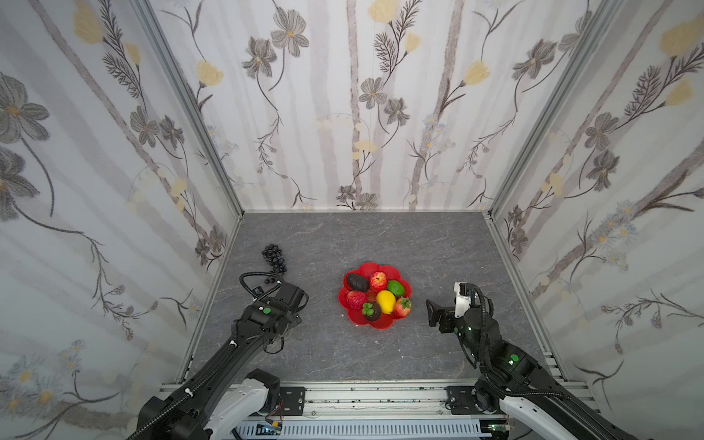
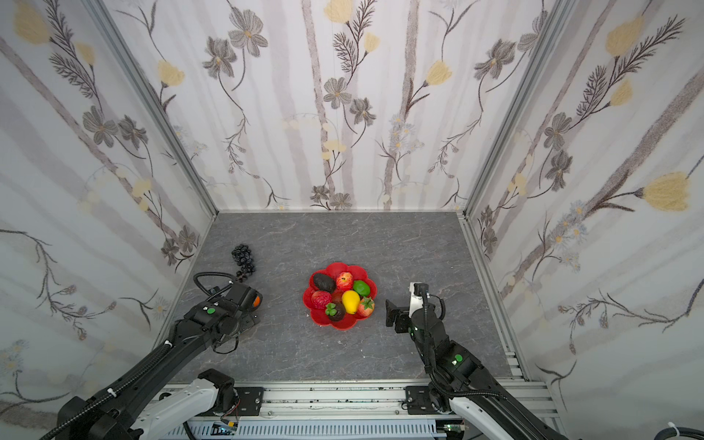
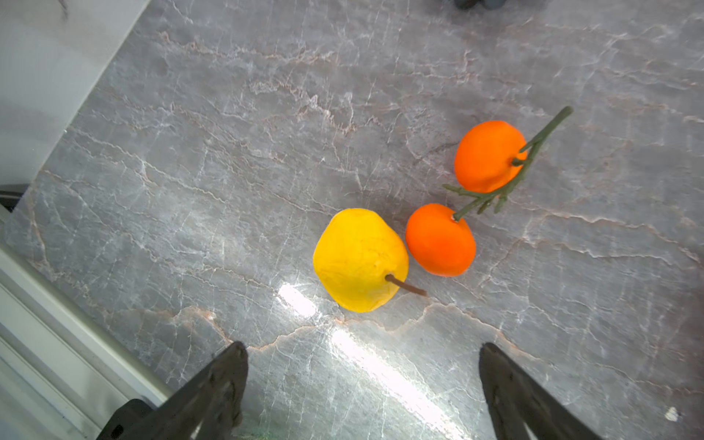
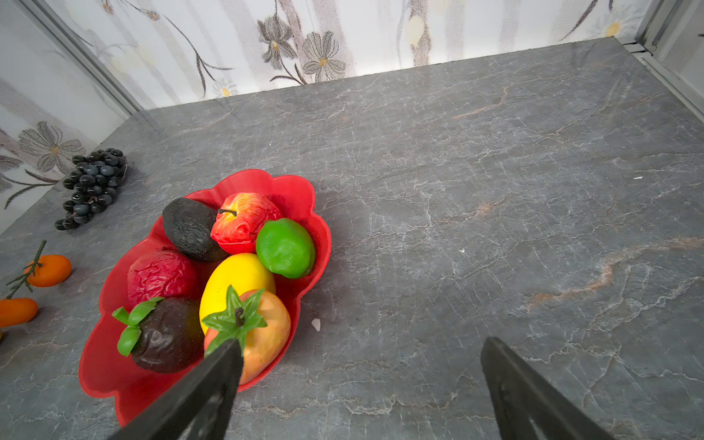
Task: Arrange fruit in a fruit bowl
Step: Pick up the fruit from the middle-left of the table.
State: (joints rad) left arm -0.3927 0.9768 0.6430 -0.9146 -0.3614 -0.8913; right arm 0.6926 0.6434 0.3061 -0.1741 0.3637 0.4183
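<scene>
The red scalloped fruit bowl (image 1: 367,266) sits mid-table in both top views. It holds an avocado (image 1: 357,282), apple (image 1: 378,281), lime (image 1: 396,288), lemon (image 1: 386,301), persimmon (image 1: 402,306), a bumpy red fruit (image 1: 356,300) and a dark leafy fruit (image 1: 371,311). On the table to its left lie two oranges (image 3: 440,240) on a green twig and a yellow stemmed fruit (image 3: 360,261). My left gripper (image 3: 362,348) hangs open just short of them, empty. My right gripper (image 4: 362,343) stands open and empty beside the bowl's right rim (image 4: 293,190).
A black grape bunch (image 1: 273,257) lies at the far left by the side wall, near my left arm's cable. Patterned walls close in the grey marble table (image 1: 419,247) on three sides. A metal rail (image 1: 381,396) runs along the front edge.
</scene>
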